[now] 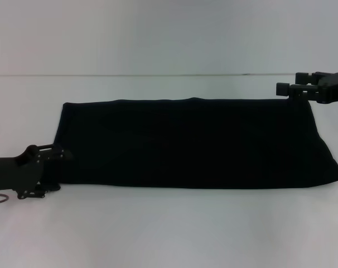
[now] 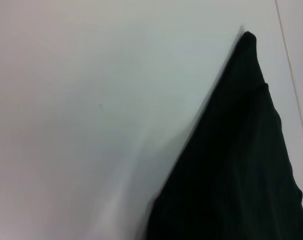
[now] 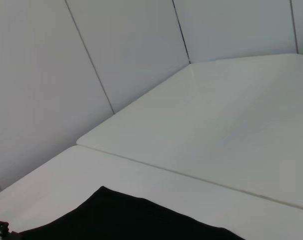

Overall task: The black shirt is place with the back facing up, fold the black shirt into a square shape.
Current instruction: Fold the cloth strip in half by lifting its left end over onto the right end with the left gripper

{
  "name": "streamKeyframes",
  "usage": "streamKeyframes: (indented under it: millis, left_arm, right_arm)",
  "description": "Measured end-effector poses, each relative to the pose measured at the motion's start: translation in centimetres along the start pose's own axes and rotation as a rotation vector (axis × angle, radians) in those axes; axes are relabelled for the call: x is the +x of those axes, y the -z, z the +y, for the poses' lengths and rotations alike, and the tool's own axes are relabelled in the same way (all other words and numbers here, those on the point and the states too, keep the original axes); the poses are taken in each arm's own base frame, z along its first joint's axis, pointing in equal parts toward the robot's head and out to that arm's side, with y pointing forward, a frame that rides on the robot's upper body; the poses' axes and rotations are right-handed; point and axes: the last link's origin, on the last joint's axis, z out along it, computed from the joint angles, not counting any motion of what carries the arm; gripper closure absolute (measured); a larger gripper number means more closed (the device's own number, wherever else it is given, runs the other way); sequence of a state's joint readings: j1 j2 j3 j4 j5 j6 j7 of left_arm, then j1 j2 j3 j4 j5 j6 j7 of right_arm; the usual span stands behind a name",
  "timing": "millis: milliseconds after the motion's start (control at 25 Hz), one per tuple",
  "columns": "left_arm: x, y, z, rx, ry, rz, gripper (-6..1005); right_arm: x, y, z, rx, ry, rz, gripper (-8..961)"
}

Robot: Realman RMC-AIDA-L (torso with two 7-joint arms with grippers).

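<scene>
The black shirt [image 1: 191,142] lies flat on the white table [image 1: 169,229] as a long band running left to right, with no print showing. My left gripper [image 1: 60,154] is low at the shirt's left end, near its front corner. My right gripper [image 1: 284,89] hovers at the shirt's far right corner, well above the back edge. The left wrist view shows a pointed corner of the shirt [image 2: 241,165] against bare table. In the right wrist view a corner of the shirt [image 3: 131,220] shows in the picture's lower part.
White tabletop [image 1: 158,240] runs in front of the shirt and a narrower strip [image 1: 158,86] behind it, up to a seam with another white table panel. A seam between two table panels [image 3: 191,175] and the panelled wall [image 3: 91,75] appear in the right wrist view.
</scene>
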State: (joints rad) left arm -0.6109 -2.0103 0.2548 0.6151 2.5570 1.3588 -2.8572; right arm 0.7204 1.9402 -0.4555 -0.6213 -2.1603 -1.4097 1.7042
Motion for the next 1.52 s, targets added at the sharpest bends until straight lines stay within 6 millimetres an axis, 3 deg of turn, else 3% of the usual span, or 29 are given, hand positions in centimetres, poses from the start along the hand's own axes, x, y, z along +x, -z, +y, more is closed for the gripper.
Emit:
streamKeyframes:
  millis: [1520]
  left_arm:
    - [0.54,0.06,-0.32,0.014,-0.005,0.040,155]
  right_arm:
    - [0.10,0.02,-0.15,0.011,0.001,-0.001,38]
